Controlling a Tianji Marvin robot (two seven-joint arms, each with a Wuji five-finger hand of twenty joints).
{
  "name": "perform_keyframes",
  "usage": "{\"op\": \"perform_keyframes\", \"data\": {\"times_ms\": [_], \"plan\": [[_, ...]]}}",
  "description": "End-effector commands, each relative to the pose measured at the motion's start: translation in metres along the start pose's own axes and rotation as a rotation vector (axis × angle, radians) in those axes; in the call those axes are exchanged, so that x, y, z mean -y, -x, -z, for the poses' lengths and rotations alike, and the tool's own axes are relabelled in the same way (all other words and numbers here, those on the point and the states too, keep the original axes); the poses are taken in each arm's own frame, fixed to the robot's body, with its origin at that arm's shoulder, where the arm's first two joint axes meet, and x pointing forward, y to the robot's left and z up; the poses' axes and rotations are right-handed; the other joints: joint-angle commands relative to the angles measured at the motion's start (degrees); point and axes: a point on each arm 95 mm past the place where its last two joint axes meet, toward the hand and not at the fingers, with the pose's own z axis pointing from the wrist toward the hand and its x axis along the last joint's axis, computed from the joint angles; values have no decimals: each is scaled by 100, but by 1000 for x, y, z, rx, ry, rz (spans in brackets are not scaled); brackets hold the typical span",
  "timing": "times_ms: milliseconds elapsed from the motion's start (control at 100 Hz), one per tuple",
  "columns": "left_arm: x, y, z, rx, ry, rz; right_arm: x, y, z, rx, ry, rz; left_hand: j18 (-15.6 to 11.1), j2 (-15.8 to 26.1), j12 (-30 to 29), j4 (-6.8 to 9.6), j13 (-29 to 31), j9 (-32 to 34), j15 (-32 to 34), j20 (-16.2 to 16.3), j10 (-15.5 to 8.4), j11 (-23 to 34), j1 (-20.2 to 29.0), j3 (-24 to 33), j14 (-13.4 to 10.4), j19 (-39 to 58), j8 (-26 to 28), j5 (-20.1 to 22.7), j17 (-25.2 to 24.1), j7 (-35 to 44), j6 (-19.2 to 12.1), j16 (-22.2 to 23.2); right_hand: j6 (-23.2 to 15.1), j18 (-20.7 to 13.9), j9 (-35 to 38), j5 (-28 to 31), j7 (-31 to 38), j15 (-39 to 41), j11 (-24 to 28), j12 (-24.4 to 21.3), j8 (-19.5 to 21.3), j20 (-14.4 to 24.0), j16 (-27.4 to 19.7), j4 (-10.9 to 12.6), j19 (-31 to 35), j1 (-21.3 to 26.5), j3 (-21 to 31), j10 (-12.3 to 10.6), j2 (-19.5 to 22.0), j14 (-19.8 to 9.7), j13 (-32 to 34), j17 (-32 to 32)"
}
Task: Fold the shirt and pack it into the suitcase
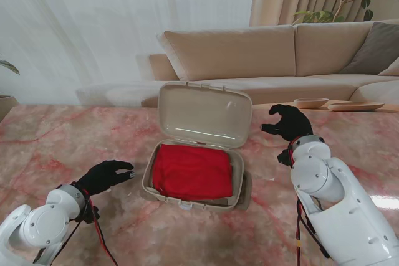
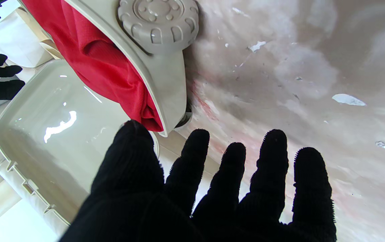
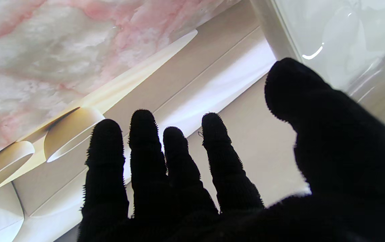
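A folded red shirt (image 1: 192, 171) lies inside the beige suitcase (image 1: 232, 202), whose lid (image 1: 204, 115) stands open behind it. The left wrist view shows the shirt (image 2: 98, 64) bulging over the case rim beside a round wheel (image 2: 159, 23). My left hand (image 1: 105, 176) in its black glove hovers open to the left of the case, fingers spread, holding nothing. My right hand (image 1: 288, 123) is open to the right of the lid, a short gap from its edge, fingers apart. In the right wrist view the spread fingers (image 3: 175, 161), a bit of the lid and a large area of the table show.
The pink marble table (image 1: 75, 147) spreads around the case. Two shallow wooden dishes (image 1: 336, 104) sit at the far right edge. A beige sofa (image 1: 249, 54) and curtains stand beyond the table.
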Motion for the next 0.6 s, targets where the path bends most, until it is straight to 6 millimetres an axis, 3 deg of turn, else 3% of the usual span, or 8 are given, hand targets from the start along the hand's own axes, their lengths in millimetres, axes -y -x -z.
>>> {"op": "perform_keyframes", "data": {"times_ms": [0,330,590], "plan": [[-5,1,1,11,14,6,3,-1,-7,10,-12,-9,104,254,-9,9,-38,128,-46,184,-117,-15,-215,-140,117,167,49,40,-1,94,-214,104,-111,11,-179,-125,-66,-41,-80,-81,-70,-35,-88,-260,-24,-172,-104,33,20,-170,-109,-14],[-6,1,0,15,22,7,11,-9,-31,10,-44,-89,101,255,-4,12,-66,124,12,331,-135,1,-212,-136,94,272,57,55,-24,118,-226,221,-139,-11,-204,-88,-31,192,3,-66,-59,62,51,-250,125,-140,-146,26,92,-191,-112,-15],[-7,2,0,20,23,13,16,-13,-37,-8,-60,-96,102,255,-7,13,-63,126,-10,349,-136,2,-199,-133,90,246,57,56,-27,125,-227,221,-158,4,-198,-44,-1,190,-1,-79,-51,61,40,-245,118,-130,-103,19,65,-178,-117,-27]]}}
